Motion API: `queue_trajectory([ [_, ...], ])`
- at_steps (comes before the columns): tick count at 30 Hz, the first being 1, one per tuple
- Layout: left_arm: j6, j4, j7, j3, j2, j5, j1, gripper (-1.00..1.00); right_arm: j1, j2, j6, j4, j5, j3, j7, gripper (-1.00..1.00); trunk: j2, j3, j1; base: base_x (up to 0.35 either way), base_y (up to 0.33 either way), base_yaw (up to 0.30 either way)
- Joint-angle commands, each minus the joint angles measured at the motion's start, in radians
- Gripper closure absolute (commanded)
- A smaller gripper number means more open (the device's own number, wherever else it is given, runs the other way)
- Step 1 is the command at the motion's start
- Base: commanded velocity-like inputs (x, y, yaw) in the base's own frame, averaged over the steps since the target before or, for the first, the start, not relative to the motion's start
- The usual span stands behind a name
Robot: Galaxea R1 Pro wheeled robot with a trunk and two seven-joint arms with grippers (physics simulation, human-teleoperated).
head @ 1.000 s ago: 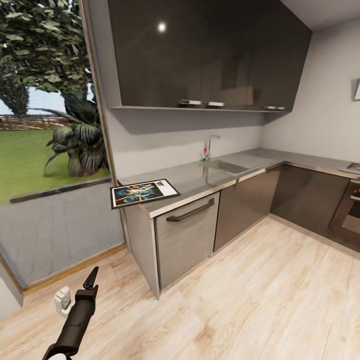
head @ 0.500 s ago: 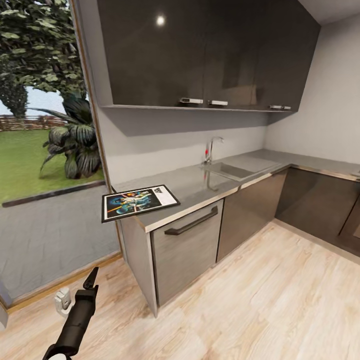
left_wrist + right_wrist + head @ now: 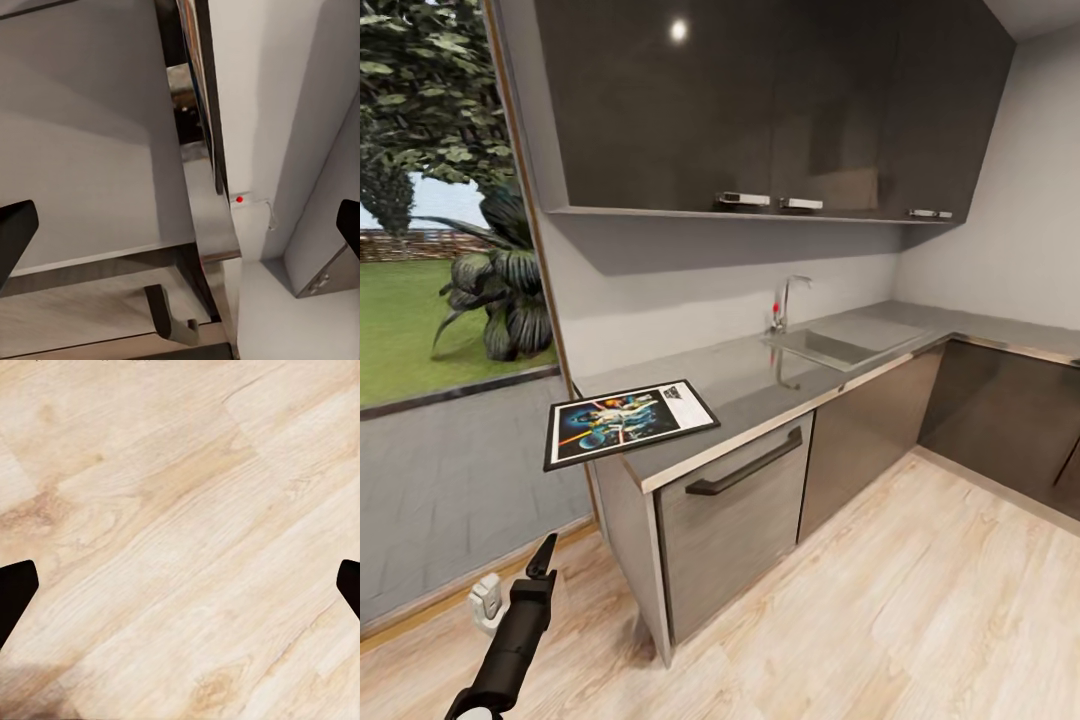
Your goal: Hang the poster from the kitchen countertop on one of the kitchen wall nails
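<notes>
The poster point(image 3: 630, 422), colourful on dark with a white border and thin black frame, lies flat on the left end of the kitchen countertop point(image 3: 760, 372). Its corner juts past the worktop's left end. My left gripper point(image 3: 542, 558) hangs low over the floor, well below and in front of the poster. In the left wrist view that gripper point(image 3: 180, 229) is open, with its fingertips point(image 3: 15, 234) far apart, facing the cabinet end and the countertop's edge point(image 3: 214, 225). My right gripper point(image 3: 180, 585) is open too, pointing down at bare wood floor point(image 3: 180, 510).
A sink point(image 3: 830, 348) and tap point(image 3: 785, 300) sit mid-worktop. Dark wall cabinets point(image 3: 760, 100) hang above. A grey cabinet front with a black handle point(image 3: 745, 465) stands below the poster. A large window point(image 3: 440, 250) onto a garden is at the left. Light wood floor point(image 3: 880, 600) spreads ahead.
The whole picture has shifted, so the camera has moved nearer and turned. The poster now sits further left and lower in view. My left arm holds the same pose.
</notes>
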Motion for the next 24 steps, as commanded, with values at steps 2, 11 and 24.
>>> queue_trajectory([
  [2,0.008,-0.001,-0.004,0.002,-0.001,0.010,0.000,-1.00,-0.001,0.000,-0.002,0.001,0.009,0.001,-0.005,-1.00,0.000,-0.001,0.000,0.037,0.000,0.000],
  [11,0.009,-0.002,-0.004,0.003,-0.001,0.009,0.000,-1.00,-0.001,0.000,-0.002,0.001,0.009,0.001,-0.005,-1.00,0.000,-0.001,0.000,0.155,0.000,0.000],
  [24,0.011,-0.002,-0.004,0.003,0.001,0.009,0.001,-1.00,-0.001,0.000,-0.002,0.001,0.009,0.000,-0.005,-1.00,0.000,-0.001,0.000,0.129,0.000,0.000],
])
